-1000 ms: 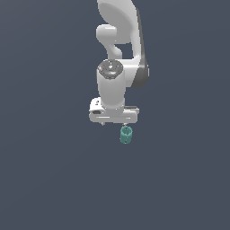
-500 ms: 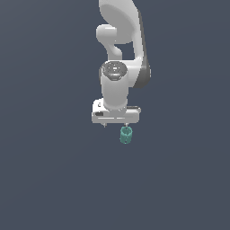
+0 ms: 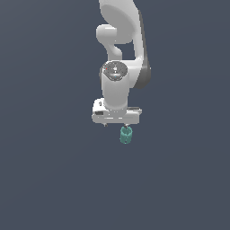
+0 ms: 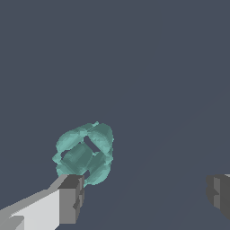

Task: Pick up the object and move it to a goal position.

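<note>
In the exterior view you've got the gripper pointing down, with the object just under it at about 5 o'clock. In the wrist view the jaws are spread wide and gripping nothing; the teal object sits right by one fingertip, the other well apart.

Teal-green object, white gripper with grey fingertips, slate-blue ground
</note>
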### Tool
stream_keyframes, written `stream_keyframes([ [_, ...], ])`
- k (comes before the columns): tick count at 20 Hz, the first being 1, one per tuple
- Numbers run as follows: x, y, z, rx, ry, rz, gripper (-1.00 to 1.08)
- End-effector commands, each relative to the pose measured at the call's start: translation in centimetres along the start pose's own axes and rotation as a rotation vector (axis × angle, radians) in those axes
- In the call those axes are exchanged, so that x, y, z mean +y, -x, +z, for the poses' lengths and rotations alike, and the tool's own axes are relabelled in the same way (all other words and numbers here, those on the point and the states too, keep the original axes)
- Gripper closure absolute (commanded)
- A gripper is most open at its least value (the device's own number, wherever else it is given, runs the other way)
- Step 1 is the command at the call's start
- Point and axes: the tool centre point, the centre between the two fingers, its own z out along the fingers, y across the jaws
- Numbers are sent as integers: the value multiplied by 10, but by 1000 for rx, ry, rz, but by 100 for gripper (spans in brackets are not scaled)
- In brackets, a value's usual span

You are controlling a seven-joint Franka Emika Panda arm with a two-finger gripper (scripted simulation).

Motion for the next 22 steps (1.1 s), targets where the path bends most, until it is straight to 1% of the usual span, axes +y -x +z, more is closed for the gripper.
stream_keyframes([
  [1,-1,0,1,0,0,33,-92],
  [7,-6,0,3,0,0,150,-92],
  [22,-19,0,9,3,-1,531,-92],
])
